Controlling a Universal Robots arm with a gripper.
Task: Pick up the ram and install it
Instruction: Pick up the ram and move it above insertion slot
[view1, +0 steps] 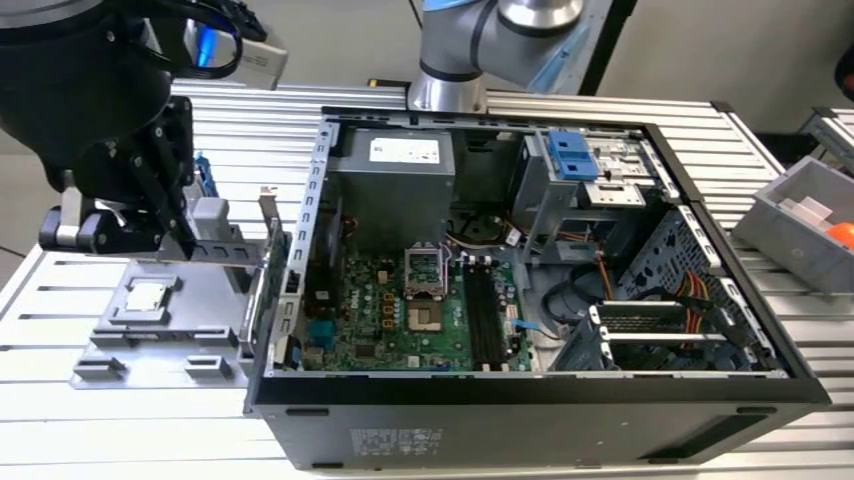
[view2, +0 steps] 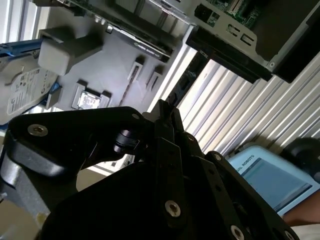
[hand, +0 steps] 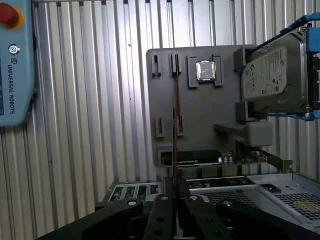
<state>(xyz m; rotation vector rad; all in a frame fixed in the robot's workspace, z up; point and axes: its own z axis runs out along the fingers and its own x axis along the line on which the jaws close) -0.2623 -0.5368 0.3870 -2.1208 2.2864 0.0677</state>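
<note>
Clamps ram (hand: 176, 110) edge-on between gripper (hand: 175, 193) fingertips, held well above gray tray (hand: 210, 110) carrying chip (hand: 205, 70) and drive (hand: 272, 75). Hangs at the exterior view's left of case (view1: 534, 405).

The table (view1: 134, 430) is silver with ribbed stripes. At the exterior view's left lies a plain grey tray (view1: 147, 345). The computer case (view1: 534, 425) is black, its board (view1: 387, 320) green, with a blue bracket (view1: 571, 155). The gripper (hand: 175, 187) is black, the memory stick (hand: 176, 110) dark brown, and the hard drive (hand: 272, 75) silver, framed in blue.
</note>
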